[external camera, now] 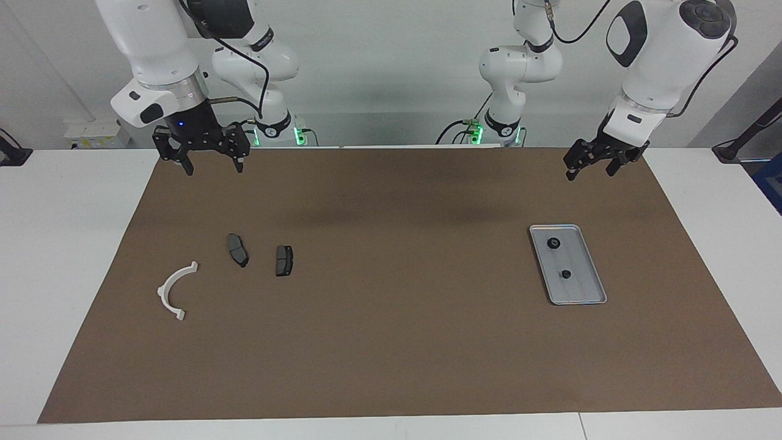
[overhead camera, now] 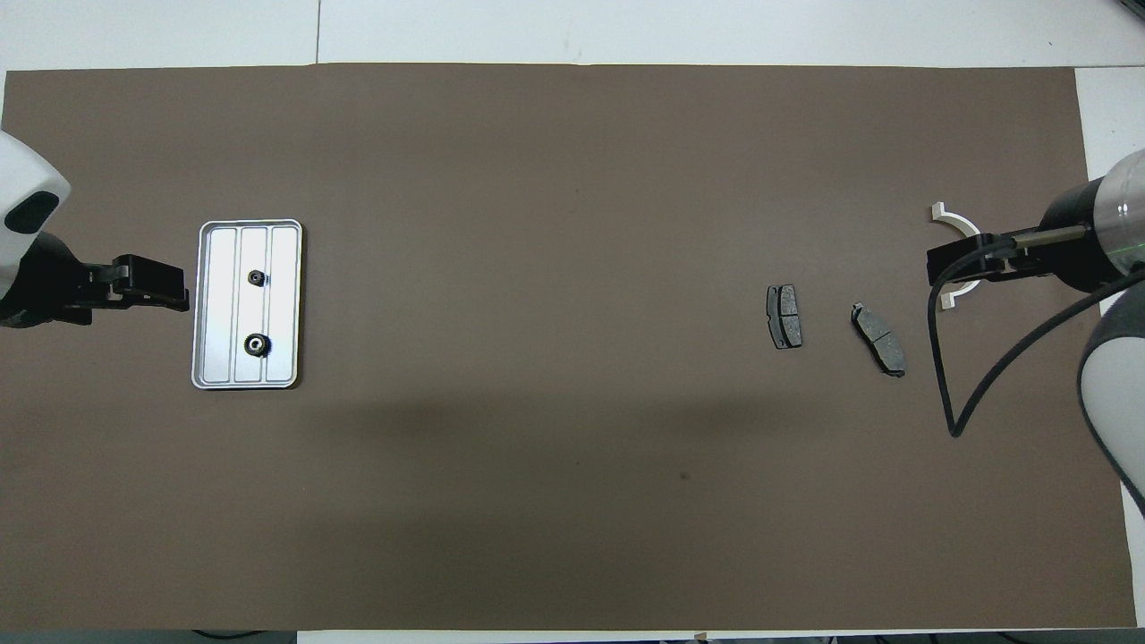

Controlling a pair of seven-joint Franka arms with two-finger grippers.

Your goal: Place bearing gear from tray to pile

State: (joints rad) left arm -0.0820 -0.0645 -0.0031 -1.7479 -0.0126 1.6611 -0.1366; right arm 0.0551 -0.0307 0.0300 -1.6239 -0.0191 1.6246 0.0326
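Facing view: left claw (external camera: 591, 168) and right claw (external camera: 214, 165) both spread, holding nothing

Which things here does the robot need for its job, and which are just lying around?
For the job:
- tray
- two bearing gears in it
- pile: white half-ring bracket, two dark brake pads
- left gripper and right gripper, both open

Just there:
- brown mat
- white table

tray (external camera: 597, 287): bare metal, dull sheen, ridged floor | gears (external camera: 554, 243) on tray: dark, toothed | mat (external camera: 391, 354) under tray: brown, matt, paper-like
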